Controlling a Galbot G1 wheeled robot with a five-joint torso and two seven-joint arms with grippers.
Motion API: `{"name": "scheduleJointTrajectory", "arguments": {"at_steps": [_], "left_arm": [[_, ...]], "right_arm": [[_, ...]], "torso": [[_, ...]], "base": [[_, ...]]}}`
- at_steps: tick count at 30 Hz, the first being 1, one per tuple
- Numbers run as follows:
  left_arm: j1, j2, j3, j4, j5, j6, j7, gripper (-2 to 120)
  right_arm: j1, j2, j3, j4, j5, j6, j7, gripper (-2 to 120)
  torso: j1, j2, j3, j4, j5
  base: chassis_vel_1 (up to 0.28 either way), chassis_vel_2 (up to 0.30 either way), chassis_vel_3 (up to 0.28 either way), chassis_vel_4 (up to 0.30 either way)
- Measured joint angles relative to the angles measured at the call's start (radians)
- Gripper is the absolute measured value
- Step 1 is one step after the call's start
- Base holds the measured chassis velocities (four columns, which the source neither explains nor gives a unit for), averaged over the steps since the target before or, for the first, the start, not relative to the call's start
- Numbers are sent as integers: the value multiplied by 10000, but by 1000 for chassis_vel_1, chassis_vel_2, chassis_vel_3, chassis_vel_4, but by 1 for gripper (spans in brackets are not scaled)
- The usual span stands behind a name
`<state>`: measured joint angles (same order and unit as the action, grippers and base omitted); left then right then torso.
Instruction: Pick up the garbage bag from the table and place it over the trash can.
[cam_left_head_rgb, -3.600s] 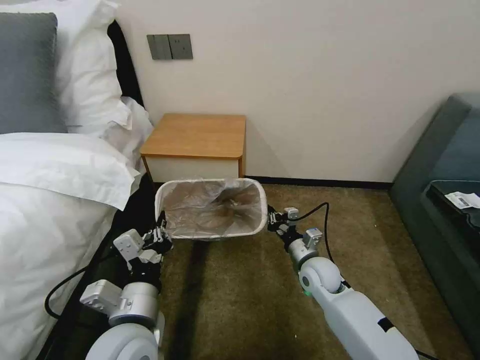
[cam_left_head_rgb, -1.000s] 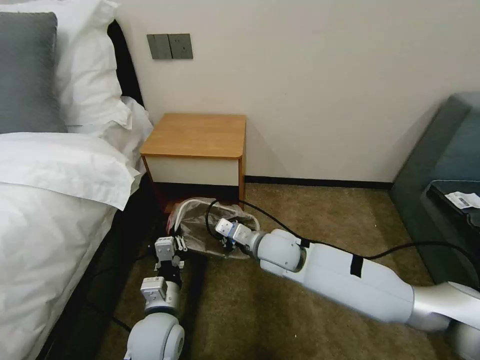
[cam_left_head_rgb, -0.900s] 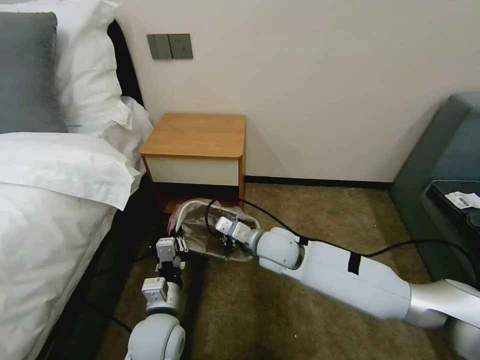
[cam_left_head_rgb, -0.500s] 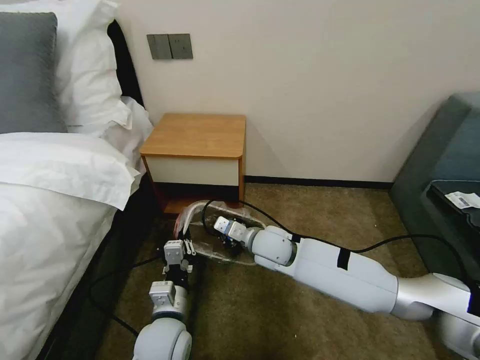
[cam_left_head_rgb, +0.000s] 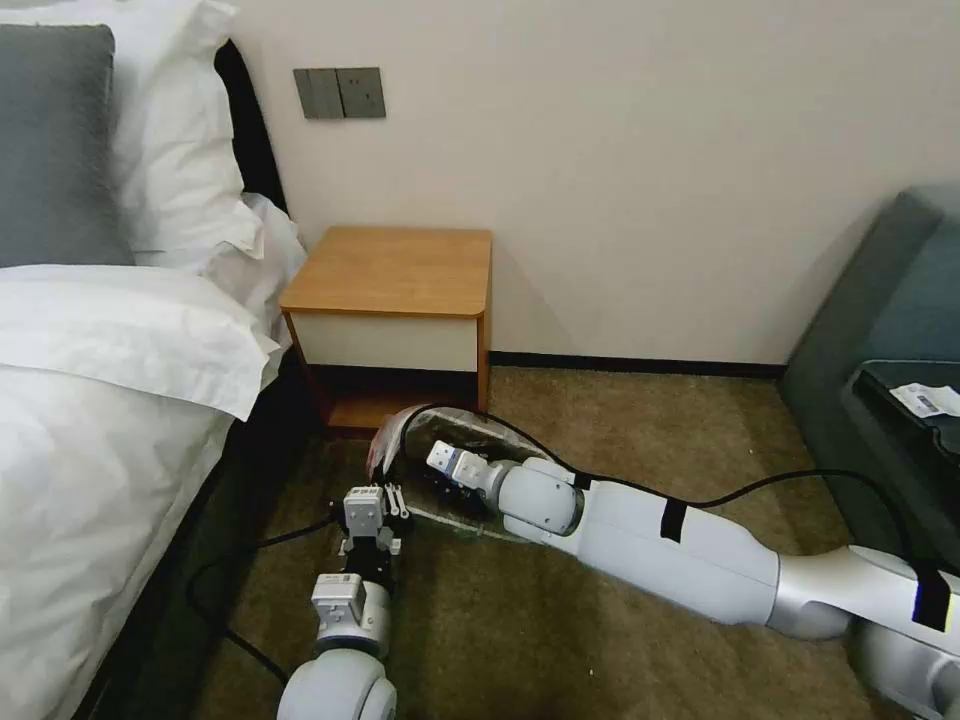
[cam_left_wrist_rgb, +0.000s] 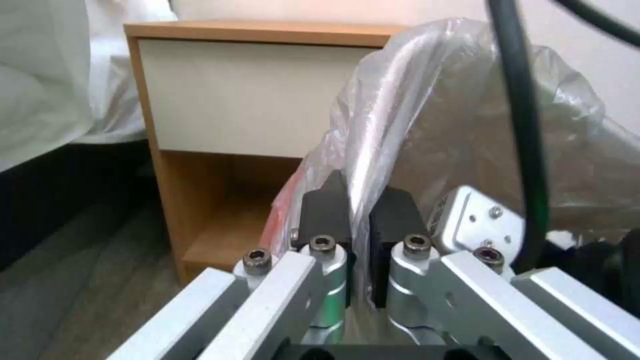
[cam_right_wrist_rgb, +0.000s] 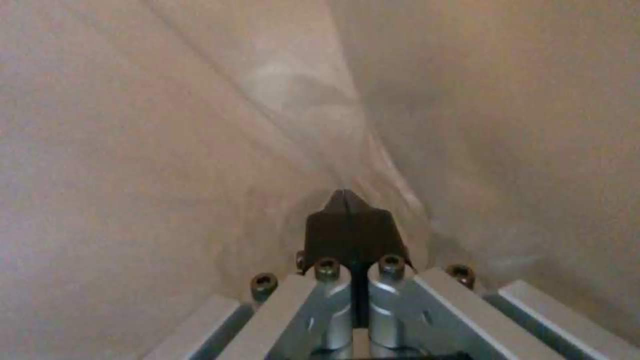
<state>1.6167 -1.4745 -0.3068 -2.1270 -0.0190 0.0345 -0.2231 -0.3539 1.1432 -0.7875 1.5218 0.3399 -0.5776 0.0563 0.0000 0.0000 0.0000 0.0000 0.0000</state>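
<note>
bag (cam_left_head_rgb: 440, 430): grey plastic, red band on its left rim; low on the floor just in front of the table (cam_left_head_rgb: 395, 270), mouth stretched left-right
left gripper (cam_left_head_rgb: 392, 497): at the bag's near-left rim, fingers (cam_left_wrist_rgb: 393, 212) pressed together on a fold of film
right gripper (cam_left_head_rgb: 450, 490): reaches in from the right, tips inside the bag, pressed together with film draped round them
axis: bag mouth runs left-right between the two grippers
nearer arm: both touching; left has the rim
bin: there, its white rim showing through the bag film
count: one bag, one bin, one table, two grippers
</note>
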Motion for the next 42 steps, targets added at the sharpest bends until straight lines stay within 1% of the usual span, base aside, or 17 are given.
{"name": "scheduleJointTrajectory", "arguments": {"at_steps": [11, 13, 14, 19, 23, 24, 26, 27, 29, 30, 32, 33, 35, 36, 39, 40, 42], "left_arm": [[-87, -69, -109, 152, -7, 15, 2, 3], [-242, -97, -299, 315, -164, 47, -5, 3], [-242, -97, -299, 315, -164, 47, -5, 3], [-408, -100, -594, 439, -615, 172, -63, 3], [-463, -79, -770, 402, -1375, 486, -261, 3], [-463, -79, -770, 402, -1375, 486, -261, 3], [-480, -76, -848, 395, -1733, 638, -377, 3], [-480, -76, -848, 395, -1733, 638, -377, 3], [-477, -72, -872, 370, -2137, 832, -540, 3], [-477, -72, -872, 370, -2137, 832, -540, 3], [-464, -75, -850, 256, -2617, 1148, -752, 3], [-464, -75, -850, 256, -2617, 1148, -752, 3], [-440, -38, -791, 51, -3408, 1624, -1024, 3], [-440, -38, -791, 51, -3408, 1624, -1024, 3], [-434, 23, -718, -351, -4643, 2447, -1455, 3], [-434, 23, -718, -351, -4643, 2447, -1455, 3], [-419, 27, -696, -436, -4901, 2890, -1611, 3]], "right_arm": [[-115, -57, 133, 184, -6, 23, 30, 0], [-200, -216, 258, 749, 120, -76, 75, 0], [-200, -216, 258, 749, 120, -76, 75, 0], [-443, -546, 512, 1603, 226, -183, 127, 0], [-973, -925, 1061, 2412, 221, -163, 139, 0], [-973, -925, 1061, 2412, 221, -163, 139, 0], [-1504, -1166, 1756, 3106, 152, -114, 106, 0], [-1504, -1166, 1756, 3106, 152, -114, 106, 0], [-2159, -1432, 2776, 3835, 74, 83, 95, 0], [-2159, -1432, 2776, 3835, 74, 83, 95, 0], [-2970, -1670, 3998, 4427, -93, 659, 79, 0], [-2970, -1670, 3998, 4427, -93, 659, 79, 0], [-4161, -1777, 5356, 4946, -196, 1582, 19, 0], [-4161, -1777, 5356, 4946, -196, 1582, 19, 0], [-5933, -1804, 7287, 5538, -298, 2823, -180, 0], [-5933, -1804, 7287, 5538, -298, 2823, -180, 0], [-6617, -1845, 8067, 5742, -366, 3357, -180, 0]], "torso": [[0, 0, 0, 0, 0], [0, 0, 0, 0, 0], [0, 0, 0, 0, 0], [0, 0, 0, 0, 0], [0, 0, 0, 1, 1], [0, 0, 0, 1, 1], [0, 0, 0, 0, 1], [0, 0, 0, 0, 1], [0, 0, 0, 1, 2], [0, 0, 0, 1, 2], [0, 0, -1, 0, 0], [0, 0, -1, 0, 0], [0, 0, 0, 0, 3], [0, 0, 0, 0, 3], [0, 0, -1, -2, 4], [0, 0, -1, -2, 4], [0, 1, -2, -2, 3]], "base": [[0, 0, 0, 0], [0, 0, 0, 0], [0, 0, 0, 0], [0, 0, 0, 0], [0, 0, 0, 0], [0, 0, 0, 0], [0, 0, 0, 0], [0, 0, 0, 0], [0, 0, 0, 0], [0, 0, 0, 0], [0, 0, 0, 0], [0, 0, 0, 0], [0, 0, 0, 0], [0, 0, 0, 0], [0, 0, 0, 0], [0, 0, 0, 0], [0, 0, 0, 0]]}}
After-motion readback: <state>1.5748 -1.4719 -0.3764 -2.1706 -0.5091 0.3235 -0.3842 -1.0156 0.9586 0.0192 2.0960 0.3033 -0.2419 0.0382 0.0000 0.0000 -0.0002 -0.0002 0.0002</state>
